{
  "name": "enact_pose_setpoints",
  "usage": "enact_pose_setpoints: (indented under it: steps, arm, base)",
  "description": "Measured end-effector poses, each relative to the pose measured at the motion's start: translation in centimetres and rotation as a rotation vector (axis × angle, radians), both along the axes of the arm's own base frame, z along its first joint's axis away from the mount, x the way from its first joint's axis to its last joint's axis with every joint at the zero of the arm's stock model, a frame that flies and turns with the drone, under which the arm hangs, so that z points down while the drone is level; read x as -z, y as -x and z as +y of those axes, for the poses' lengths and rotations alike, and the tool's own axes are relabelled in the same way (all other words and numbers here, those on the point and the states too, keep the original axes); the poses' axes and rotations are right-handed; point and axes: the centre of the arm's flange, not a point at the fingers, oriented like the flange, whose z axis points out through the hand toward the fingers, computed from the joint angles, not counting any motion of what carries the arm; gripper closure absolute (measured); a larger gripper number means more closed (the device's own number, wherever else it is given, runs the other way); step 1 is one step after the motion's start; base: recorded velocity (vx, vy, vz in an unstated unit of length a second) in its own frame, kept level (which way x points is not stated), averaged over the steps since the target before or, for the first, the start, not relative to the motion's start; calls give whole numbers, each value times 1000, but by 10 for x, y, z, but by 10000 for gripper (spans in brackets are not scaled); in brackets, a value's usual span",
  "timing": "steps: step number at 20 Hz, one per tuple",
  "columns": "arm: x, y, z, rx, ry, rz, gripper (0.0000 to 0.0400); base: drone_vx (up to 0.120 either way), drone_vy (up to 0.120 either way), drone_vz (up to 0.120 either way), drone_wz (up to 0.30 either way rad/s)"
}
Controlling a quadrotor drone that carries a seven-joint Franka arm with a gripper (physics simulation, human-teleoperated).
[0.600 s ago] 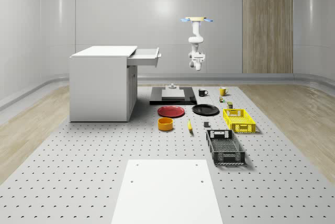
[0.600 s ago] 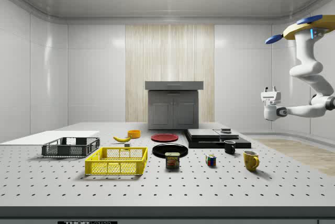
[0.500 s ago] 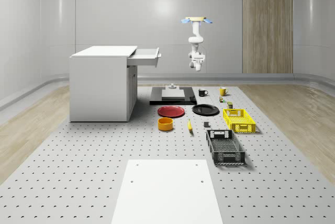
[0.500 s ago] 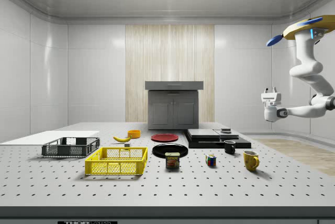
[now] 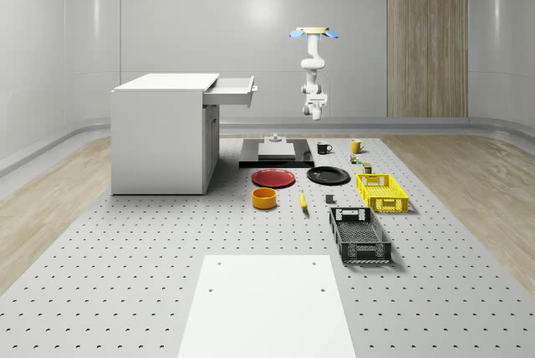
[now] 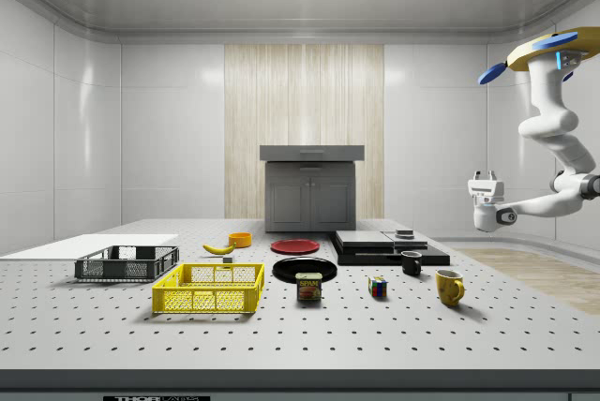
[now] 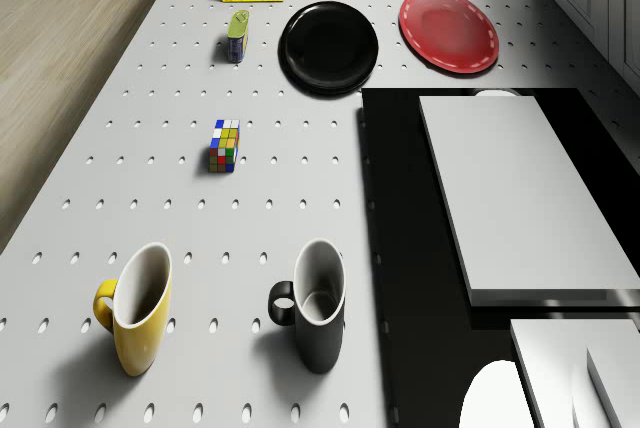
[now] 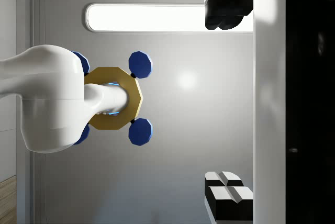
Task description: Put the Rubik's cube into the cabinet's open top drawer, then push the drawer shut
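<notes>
Drone [image 6: 553, 48] hovers high over the table's far end, beyond the black platform [image 5: 276, 154] as seen from the whole-scene camera. Arm hangs folded; gripper [image 6: 485, 179] points upward, well above the table [image 5: 167, 274]. Wrist view shows both fingertips [image 8: 226, 182], spread apart with nothing between them. Rubik's cube [image 7: 225, 145] sits on the table beside the platform, between the black plate [image 7: 329, 46] and the two mugs. Cabinet's [image 5: 159, 136] top drawer [image 5: 230, 92] stands open.
</notes>
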Motion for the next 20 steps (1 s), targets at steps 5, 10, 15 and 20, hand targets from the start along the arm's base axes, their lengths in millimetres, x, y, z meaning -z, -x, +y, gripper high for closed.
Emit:
enact_pose_setpoints:
  steps: [5, 10, 15, 20]
  arm:
    - [-12, -1, 0, 0, 0, -4, 0]
    - [-17, -1, 0, 0, 0, -8, 0]
    - [-18, -1, 0, 0, 0, -12, 0]
    - [-19, 0, 0, 0, 1, -15, 0]
  base:
    - [0, 0, 0, 0]
    - [0, 0, 0, 0]
    - [0, 0, 0, 0]
    - [0, 0, 0, 0]
